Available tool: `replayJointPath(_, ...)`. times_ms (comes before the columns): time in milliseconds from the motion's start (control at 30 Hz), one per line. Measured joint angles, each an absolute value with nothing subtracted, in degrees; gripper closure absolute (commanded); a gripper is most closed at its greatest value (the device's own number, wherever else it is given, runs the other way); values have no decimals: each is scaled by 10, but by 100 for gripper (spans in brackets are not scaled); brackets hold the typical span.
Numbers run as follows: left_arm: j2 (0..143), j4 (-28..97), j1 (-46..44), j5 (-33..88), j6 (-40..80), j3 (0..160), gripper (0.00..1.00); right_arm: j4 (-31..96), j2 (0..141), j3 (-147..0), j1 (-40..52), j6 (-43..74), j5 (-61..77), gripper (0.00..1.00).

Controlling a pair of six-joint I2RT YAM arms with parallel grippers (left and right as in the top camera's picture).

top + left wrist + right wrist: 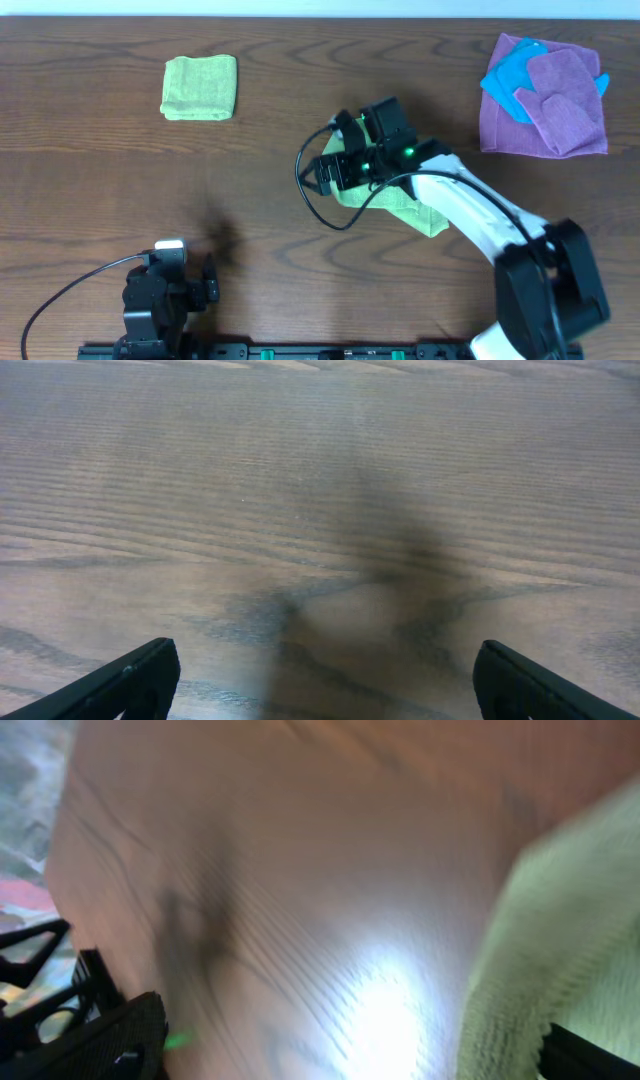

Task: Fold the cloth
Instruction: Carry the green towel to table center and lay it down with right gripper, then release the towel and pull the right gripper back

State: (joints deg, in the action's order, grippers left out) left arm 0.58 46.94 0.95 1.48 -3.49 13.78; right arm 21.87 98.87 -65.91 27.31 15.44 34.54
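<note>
Green cloth (428,216) lies crumpled just off table centre toward 4 o'clock, mostly hidden under the right arm. Right gripper (336,170) hangs at the cloth's 10 o'clock edge. In the wrist view its fingers (120,1040) are spread wide, released. The cloth (560,920) sits by the far finger, but blur makes contact hard to judge. Left gripper (325,680) at 7 o'clock is released over bare table (300,480). Folded green cloth (200,88) at 10 o'clock. Purple and blue cloths (560,110) at 2 o'clock.
</note>
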Motion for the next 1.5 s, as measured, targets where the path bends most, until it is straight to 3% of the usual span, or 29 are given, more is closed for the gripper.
replayJointPath(300, 6, 469, 10, 15, -35, 138, 5, 178, 976, -672, 336, 128, 383, 1)
replayJointPath(533, 6, 469, 10, 15, -35, 138, 5, 218, 976, -672, 385, 124, 377, 1)
replayJointPath(633, 6, 469, 10, 15, -35, 138, 5, 284, 976, -672, 398, 115, 317, 1)
replayJointPath(833, 6, 469, 10, 15, -35, 138, 5, 394, 984, -671, 442, 132, 10, 1)
replayJointPath(1000, 6, 469, 10, 15, -35, 138, 5, 374, 985, -671, 452, 59, -1, 1)
replayJointPath(1267, 6, 469, 10, 15, -35, 138, 5, 543, 951, -668, 448, 260, -95, 1)
replayJointPath(1500, 6, 469, 10, 15, -35, 138, 5, 560, 748, -588, 397, 369, -116, 1)
